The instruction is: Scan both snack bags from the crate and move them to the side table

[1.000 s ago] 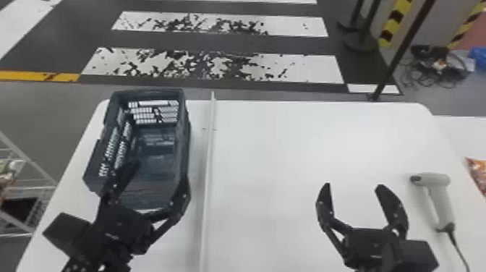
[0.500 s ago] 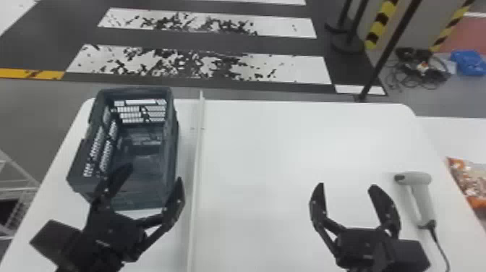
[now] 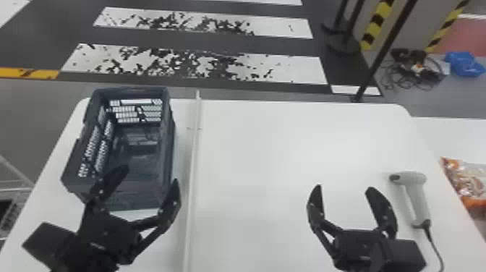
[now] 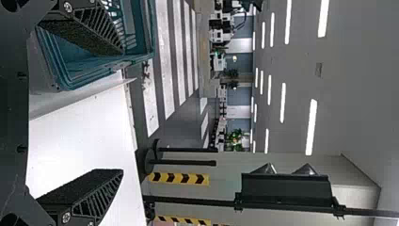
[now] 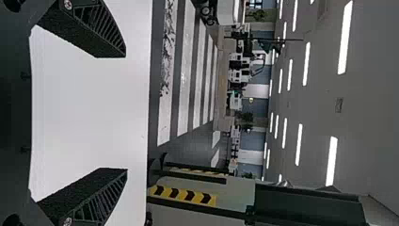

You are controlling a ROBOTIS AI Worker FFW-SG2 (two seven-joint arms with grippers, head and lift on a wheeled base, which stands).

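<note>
From the head, the left fingers (image 3: 173,199) stand open at the near end of the crate (image 3: 168,152); a low swing could hook its rim and drag it. The open right fingers (image 3: 315,206) sit beside the scanner (image 3: 417,202), whose cable (image 3: 435,246) might snag. A snack bag (image 3: 466,181) lies far right, apparently on the side table (image 3: 452,134).

The left wrist adds yellow-and-black striping.

The right wrist shows bare surface (image 5: 89,113) between its fingers.

Strip (image 3: 194,162) between crate (image 3: 167,152) and open tabletop (image 3: 260,162)
</note>
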